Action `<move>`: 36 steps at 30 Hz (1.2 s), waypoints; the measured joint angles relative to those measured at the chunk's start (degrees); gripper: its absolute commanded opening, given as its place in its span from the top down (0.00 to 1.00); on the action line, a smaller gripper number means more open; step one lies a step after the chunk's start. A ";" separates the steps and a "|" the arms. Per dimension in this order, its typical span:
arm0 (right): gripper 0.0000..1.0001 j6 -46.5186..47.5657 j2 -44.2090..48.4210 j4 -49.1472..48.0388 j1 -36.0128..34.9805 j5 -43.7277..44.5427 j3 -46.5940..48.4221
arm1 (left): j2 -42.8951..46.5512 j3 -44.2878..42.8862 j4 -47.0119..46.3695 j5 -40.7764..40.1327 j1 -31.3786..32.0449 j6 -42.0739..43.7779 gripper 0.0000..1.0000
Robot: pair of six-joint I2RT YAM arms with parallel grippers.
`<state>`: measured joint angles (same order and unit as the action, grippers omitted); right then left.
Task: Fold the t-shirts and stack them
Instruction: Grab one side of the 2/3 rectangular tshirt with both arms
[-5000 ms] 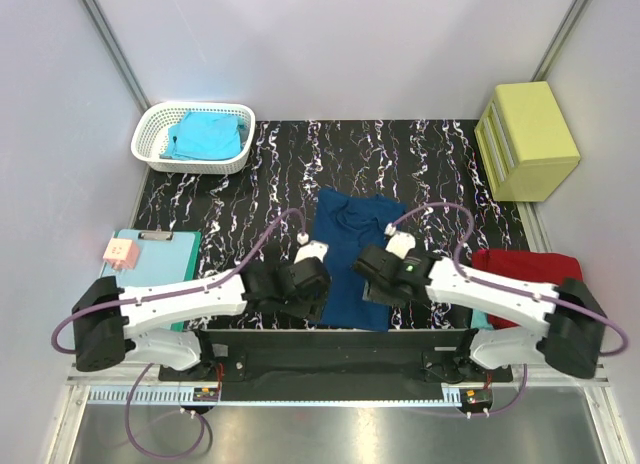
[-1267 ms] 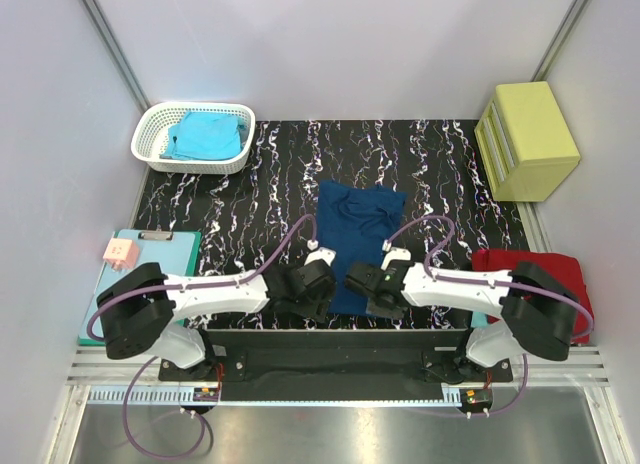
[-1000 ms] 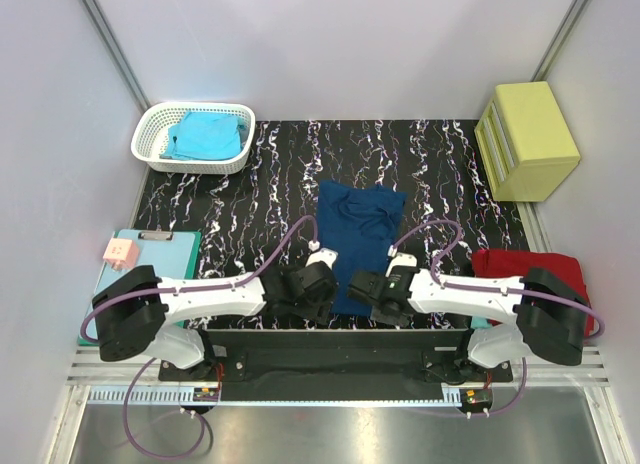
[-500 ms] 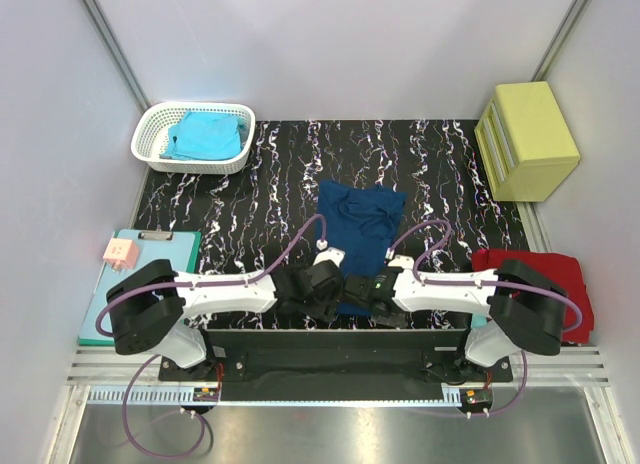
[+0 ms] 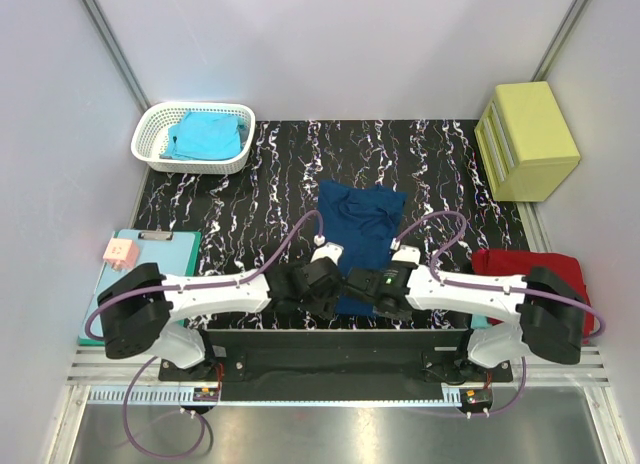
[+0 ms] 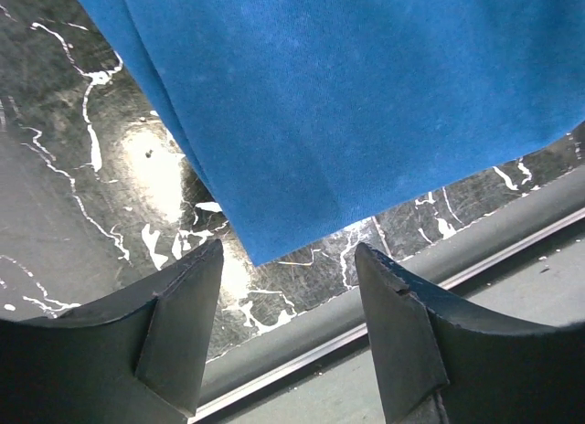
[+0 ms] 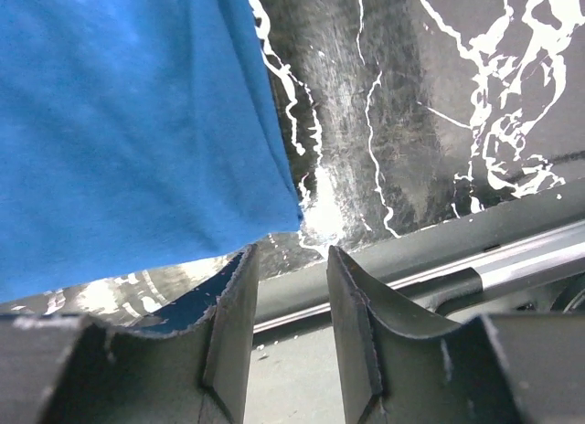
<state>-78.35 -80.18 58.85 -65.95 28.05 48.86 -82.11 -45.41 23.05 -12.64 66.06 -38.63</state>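
A: Pale walls all round, black marbled mat below. Spotted the navy t-shirt flat at the mat's middle, hem toward the mat's near edge.

B: Looked soft, light and limp. Plain cotton, likely to sag and drag if lifted by one point. Best taken at the two hem corners, one per gripper, pinched low against the mat.

A: Picked out the left gripper and right gripper side by side at the mat's near edge, right over that hem. Couldn't read the jaws from above, though.

B: Got that from the wrists. Showed the left jaws well apart, framing the left hem corner, nothing pinched. Showed the right jaws apart too, though narrower, with the right hem corner just ahead of the gap and only bare mat and edge rail between them.

A: Saw nothing of the rest from down there, mind. Needed the overhead for the turquoise t-shirt in the basket at the mat's far-left corner, and the red t-shirt folded on the mat's near-right corner.
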 measured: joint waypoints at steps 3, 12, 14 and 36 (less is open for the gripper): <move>0.55 -0.17 1.53 1.03 -0.02 0.96 0.57 | 0.70 -0.02 0.13 -0.37 0.00 0.02 0.34; 0.55 0.00 -2.40 -2.69 -0.02 1.27 -1.75 | -2.34 -0.33 -0.48 -0.61 -0.09 0.09 0.34; 0.55 0.33 -4.61 -3.52 0.00 1.27 -2.56 | -3.37 -0.33 -0.63 -0.68 -0.39 0.09 0.34; 0.52 2.12 -7.63 -4.87 0.00 1.14 -2.51 | -4.02 2.27 -6.36 2.03 -1.16 -1.46 0.35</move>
<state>-76.23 -87.81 53.98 -65.95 29.19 46.35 -86.13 -43.13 16.69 -10.61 64.90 -40.10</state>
